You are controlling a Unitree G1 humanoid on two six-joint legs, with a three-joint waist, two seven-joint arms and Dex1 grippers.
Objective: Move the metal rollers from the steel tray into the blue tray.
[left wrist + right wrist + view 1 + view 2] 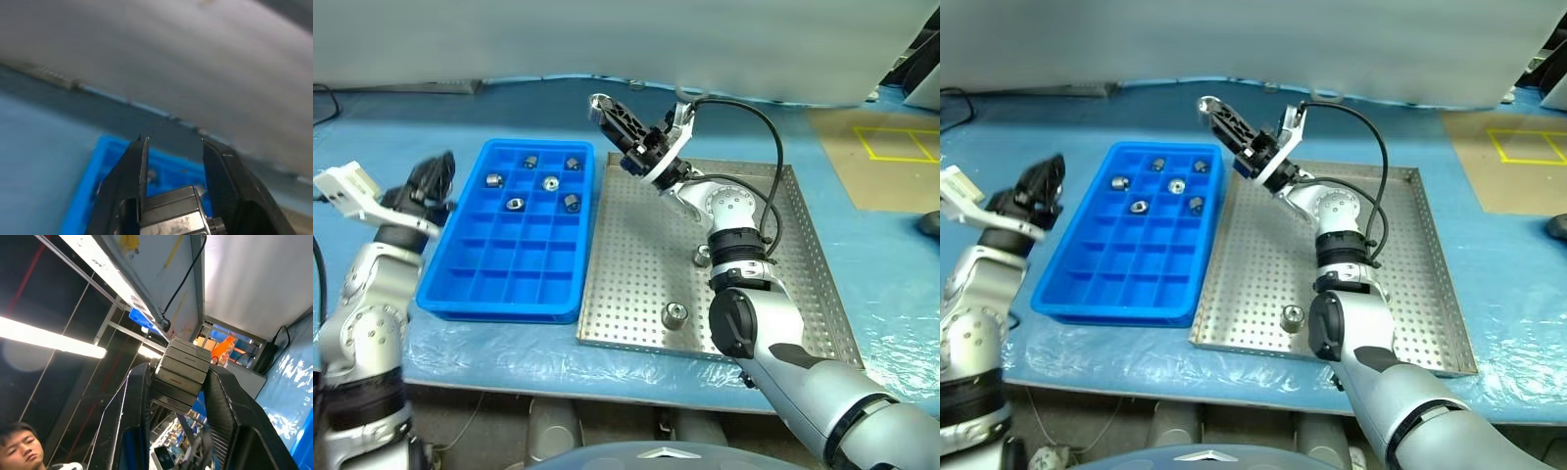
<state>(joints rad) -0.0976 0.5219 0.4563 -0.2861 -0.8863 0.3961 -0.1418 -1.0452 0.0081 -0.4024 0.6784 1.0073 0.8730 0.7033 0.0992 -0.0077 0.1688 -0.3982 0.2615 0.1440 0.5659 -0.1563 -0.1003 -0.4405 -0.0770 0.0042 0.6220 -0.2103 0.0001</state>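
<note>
Six metal rollers (550,182) sit in the blue tray (470,284), one per cell, all in the far rows. Each is short, shiny silver and cylindrical with a hollow centre. Two more lie on the steel tray (626,294): one near its front edge (675,314), one mid-tray, partly hidden behind the right arm (702,257).

Blue tray: glossy plastic, grid of square cells, on the left part of the tabletop. Steel tray: perforated sheet floor, low raised rim, just beside it on the right. Tabletop has a blue covering (509,117), wrinkled film at the front edge.

Right gripper (600,103) is raised over the steel tray's far-left corner, by the blue tray's far-right corner. Fingers are closed; a silver piece at the tips appears to be a held roller (1206,103). A black cable (759,122) loops off that wrist.

Left gripper (435,171) is by the blue tray's left edge, fingers drawn nearly together, a silver piece held between them.

Yellow tape square (899,144) on a brown surface, far right. Person (19,445) seen in the right wrist view.
</note>
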